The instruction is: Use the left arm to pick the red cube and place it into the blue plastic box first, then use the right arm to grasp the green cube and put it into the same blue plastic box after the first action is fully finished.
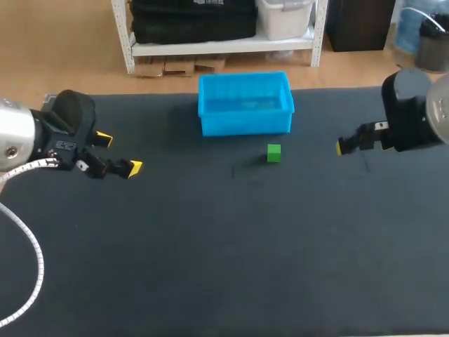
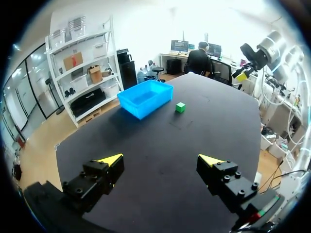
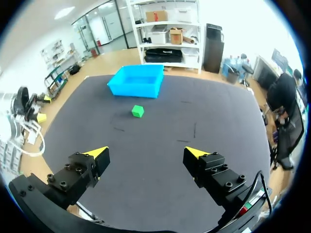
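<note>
1. A dark mat-covered table (image 1: pixel 210 267) filled the scene, with wooden floor past its far edge.
2. The blue plastic box (image 1: pixel 245 123) sat at the far middle of the table, upright, open side up.
3. The green cube (image 1: pixel 273 153) lay on the mat just near of the box, toward its right end, close to it but not touching.
4. The red cube could not be made out in any view.
5. The left arm came in from the left side. The left gripper (image 1: pixel 118 153) hung over the table's left part, well apart from box and cube, its yellow-tipped fingers spread wide with nothing between them.
6. The right arm came in from the right side. The right gripper (image 3: pixel 146 153) hung over the table's right part, well to the right of the green cube. In the right wrist view its fingers stood apart and held nothing.
7. In both wrist views the cube and the box lay far ahead of the fingers.
</note>
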Robot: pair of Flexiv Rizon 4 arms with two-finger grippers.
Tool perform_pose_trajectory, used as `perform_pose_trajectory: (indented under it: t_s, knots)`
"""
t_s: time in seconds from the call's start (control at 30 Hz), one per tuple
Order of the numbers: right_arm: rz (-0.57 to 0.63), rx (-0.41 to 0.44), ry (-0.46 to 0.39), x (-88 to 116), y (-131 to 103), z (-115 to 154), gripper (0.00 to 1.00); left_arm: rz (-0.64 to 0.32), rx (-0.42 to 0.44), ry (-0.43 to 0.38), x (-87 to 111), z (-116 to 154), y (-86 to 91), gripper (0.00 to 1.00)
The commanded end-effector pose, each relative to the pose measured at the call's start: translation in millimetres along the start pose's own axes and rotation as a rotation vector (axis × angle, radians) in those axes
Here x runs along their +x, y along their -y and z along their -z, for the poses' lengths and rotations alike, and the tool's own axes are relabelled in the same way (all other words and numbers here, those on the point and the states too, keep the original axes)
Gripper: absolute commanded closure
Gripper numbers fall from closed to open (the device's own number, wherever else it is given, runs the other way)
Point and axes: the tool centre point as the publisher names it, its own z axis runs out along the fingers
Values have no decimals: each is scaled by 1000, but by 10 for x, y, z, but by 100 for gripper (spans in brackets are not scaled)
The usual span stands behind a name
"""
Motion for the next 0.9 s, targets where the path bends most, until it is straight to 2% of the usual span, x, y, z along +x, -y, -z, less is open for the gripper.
perform_pose_trajectory:
  t_s: [0.03, 0.2, 0.33, 0.47, 0.73, 0.9]
  knots:
    - [-13, 18, -83, -149, -26, -194, 0, 2, -8, -14, -27, -10, 11, 0]
    - [-37, 89, -212, -338, -150, -377, 0, 2, -8, -14, -27, -10, 11, 0]
    - [-72, 104, -265, -399, -185, -475, 0, 2, -8, -14, -27, -10, 11, 0]
    - [-82, 112, -353, -452, -241, -582, 0, 2, -8, -14, -27, -10, 11, 0]
    - [-127, 19, -478, -430, -256, -826, 0, 2, -8, -14, -27, -10, 11, 0]
    - [-164, 35, -539, -404, -271, -917, 0, 2, -8, -14, -27, -10, 11, 0]
